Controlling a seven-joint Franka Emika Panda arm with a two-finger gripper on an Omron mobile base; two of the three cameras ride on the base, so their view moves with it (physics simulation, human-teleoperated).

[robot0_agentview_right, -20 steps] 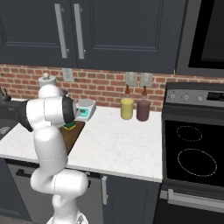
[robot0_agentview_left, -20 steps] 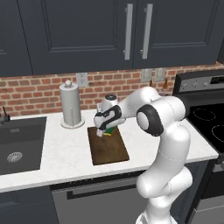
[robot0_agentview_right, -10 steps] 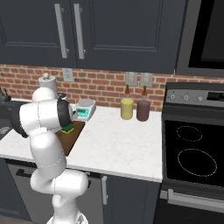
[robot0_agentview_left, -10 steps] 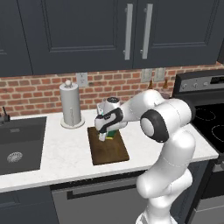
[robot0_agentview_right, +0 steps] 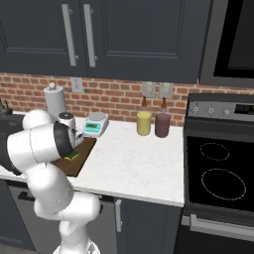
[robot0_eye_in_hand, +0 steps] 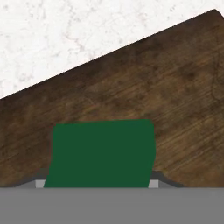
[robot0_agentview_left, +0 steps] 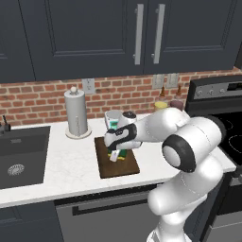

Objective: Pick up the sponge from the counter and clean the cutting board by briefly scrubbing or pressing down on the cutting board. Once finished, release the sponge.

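Hand view, entry one: the sponge [robot0_eye_in_hand: 103, 153], green scrub layer facing the camera, is sitting directly ahead of the hand, between the finger positions, with the cutting board [robot0_eye_in_hand: 166, 100] lying straight beyond it. The sponge's long axis is running across the line of the fingers, its short sides toward them. The board's pale-edged boundary with the counter [robot0_eye_in_hand: 65, 39] is crossing this view on a slant, so the hand is looking down at the board near one of its long edges.

Left base view, entry two: the gripper [robot0_agentview_left: 115, 154] is pointing down over the middle of the cutting board [robot0_agentview_left: 106, 170], closed on the sponge [robot0_agentview_left: 119, 155], of which a green and yellow sliver is showing at the fingertips. Whether the sponge is pressing on the wood or hanging just above it cannot be told.

Right base view, entry three: the sponge [robot0_agentview_right: 73, 156] is appearing low on the cutting board [robot0_agentview_right: 82, 158], beside the arm's bulk.

Arm pose: the arm is reaching forward and leftward from the base, elbow raised and bent, forearm lying nearly level over the counter [robot0_agentview_left: 56, 170], wrist turned down.

Judgement: the scrub step is in hand; the coming move is sliding the sponge on along the board toward its front edge, since the board lies directly below the held sponge, and release is remaining to be done.
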